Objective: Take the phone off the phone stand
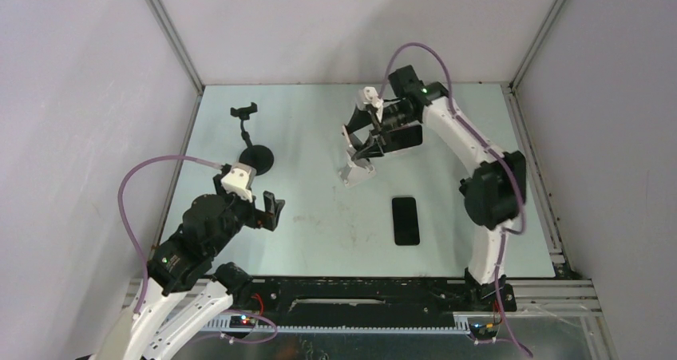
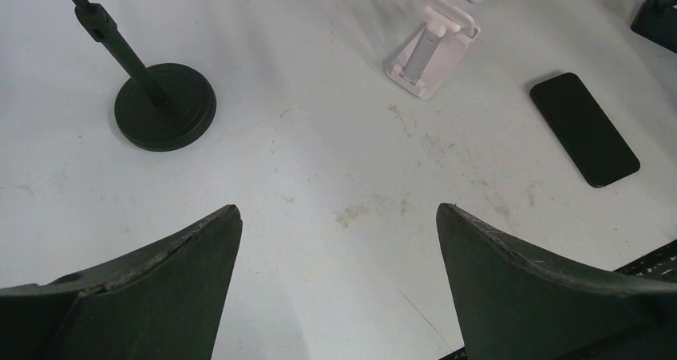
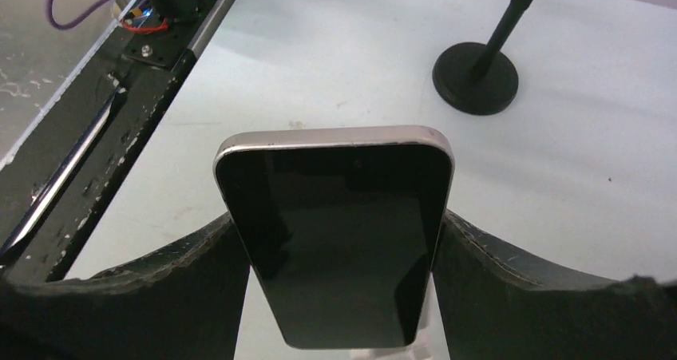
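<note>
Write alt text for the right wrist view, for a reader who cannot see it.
A dark-screened, silver-edged phone sits between the black fingers of the right claw, which touch its sides. Behind it on the pale table stands a black pole stand with a round base; a black frame rail runs along the left.

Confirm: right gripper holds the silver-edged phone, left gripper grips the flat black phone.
Wrong: the left gripper is open and empty, left wrist view; the flat black phone lies free on the table. The right gripper does hold the silver-edged phone.
</note>
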Controlling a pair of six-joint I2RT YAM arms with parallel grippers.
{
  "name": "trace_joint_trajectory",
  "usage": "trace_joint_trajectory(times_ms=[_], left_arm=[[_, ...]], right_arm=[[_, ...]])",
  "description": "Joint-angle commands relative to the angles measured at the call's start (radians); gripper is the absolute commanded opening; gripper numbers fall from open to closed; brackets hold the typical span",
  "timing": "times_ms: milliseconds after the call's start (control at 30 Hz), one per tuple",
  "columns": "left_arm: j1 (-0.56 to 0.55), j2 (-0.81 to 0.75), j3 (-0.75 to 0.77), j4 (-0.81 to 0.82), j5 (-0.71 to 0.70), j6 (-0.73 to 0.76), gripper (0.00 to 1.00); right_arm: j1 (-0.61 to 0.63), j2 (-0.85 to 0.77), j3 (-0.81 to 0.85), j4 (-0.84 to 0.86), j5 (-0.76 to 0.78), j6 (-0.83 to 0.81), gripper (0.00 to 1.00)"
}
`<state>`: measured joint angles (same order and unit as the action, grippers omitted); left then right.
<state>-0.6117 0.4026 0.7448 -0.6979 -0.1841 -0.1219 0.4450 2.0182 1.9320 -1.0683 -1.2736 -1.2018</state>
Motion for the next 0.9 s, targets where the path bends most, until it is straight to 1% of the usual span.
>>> trace_joint_trajectory(times_ms=[0,33,67,100,133,167,200,233,267,300,333,367,400,433,500,533,567,600,633,667,700,767,867], left_arm=[[-0.003,-0.011,-0.008,0.033,0.001,0.018,1.0],[-0.003,-0.013,-0.007,0.032,0.003,0.019,1.0],[-0.003,-0.013,-0.008,0.031,0.002,0.019,1.0],[-0.003,-0.015,-0.007,0.031,0.002,0.019,1.0],[-0.003,-0.016,-0.007,0.031,0.0,0.019,1.0],[-0.003,-0.017,-0.007,0.032,0.0,0.019,1.0],[-0.003,-0.018,-0.007,0.032,0.0,0.019,1.0],[-0.003,-0.021,-0.007,0.032,0.001,0.019,1.0],[-0.003,-0.024,-0.007,0.032,0.003,0.019,1.0],[-0.003,-0.025,-0.007,0.032,0.002,0.019,1.0],[-0.003,-0.026,-0.008,0.033,0.004,0.019,1.0],[-0.003,-0.026,-0.008,0.033,0.005,0.019,1.0],[-0.003,-0.027,-0.008,0.032,0.006,0.019,1.0],[-0.003,-0.027,-0.007,0.033,0.007,0.019,1.0],[-0.003,-0.027,-0.007,0.033,0.008,0.019,1.0],[-0.003,-0.027,-0.007,0.033,0.007,0.019,1.0],[-0.003,-0.027,-0.008,0.033,0.007,0.019,1.0],[-0.004,-0.028,-0.008,0.033,0.007,0.019,1.0],[-0.004,-0.028,-0.008,0.033,0.006,0.019,1.0],[-0.003,-0.028,-0.008,0.033,0.006,0.019,1.0],[-0.003,-0.028,-0.009,0.032,0.007,0.019,1.0],[-0.003,-0.028,-0.007,0.034,0.007,0.019,1.0],[-0.003,-0.025,-0.007,0.032,0.006,0.019,1.0]], right_arm=[[0.02,-0.259,-0.315,0.782,0.086,0.644,0.29],[0.02,-0.283,-0.411,0.864,0.102,0.701,0.3],[0.016,-0.32,-0.447,0.999,0.122,0.819,0.28],[0.013,-0.333,-0.499,1.064,0.138,0.882,0.26],[0.014,-0.358,-0.518,1.139,0.197,0.986,0.22],[0.023,-0.37,-0.543,1.154,0.231,1.019,0.21],[0.03,-0.39,-0.553,1.15,0.313,1.051,0.14],[0.047,-0.4,-0.566,1.141,0.368,1.062,0.11],[0.059,-0.42,-0.569,1.106,0.501,1.081,0.1],[0.085,-0.429,-0.571,1.089,0.577,1.094,0.1],[0.098,-0.448,-0.572,1.041,0.746,1.133,0.11],[0.118,-0.456,-0.572,1.01,0.834,1.161,0.12],[0.126,-0.47,-0.571,0.994,1.009,1.24,0.14],[0.131,-0.477,-0.571,0.952,1.072,1.28,0.14],[0.137,-0.501,-0.572,0.868,1.268,1.409,0.15],[0.137,-0.506,-0.571,0.834,1.308,1.44,0.16],[0.136,-0.512,-0.572,0.76,1.374,1.497,0.16],[0.136,-0.514,-0.573,0.722,1.4,1.521,0.17],[0.132,-0.512,-0.573,0.646,1.441,1.566,0.18],[0.123,-0.508,-0.572,0.608,1.455,1.586,0.19],[0.118,-0.499,-0.573,0.534,1.47,1.626,0.2],[0.106,-0.49,-0.589,0.46,1.484,1.666,0.2],[0.082,-0.502,-0.671,0.422,1.511,1.702,0.21]])
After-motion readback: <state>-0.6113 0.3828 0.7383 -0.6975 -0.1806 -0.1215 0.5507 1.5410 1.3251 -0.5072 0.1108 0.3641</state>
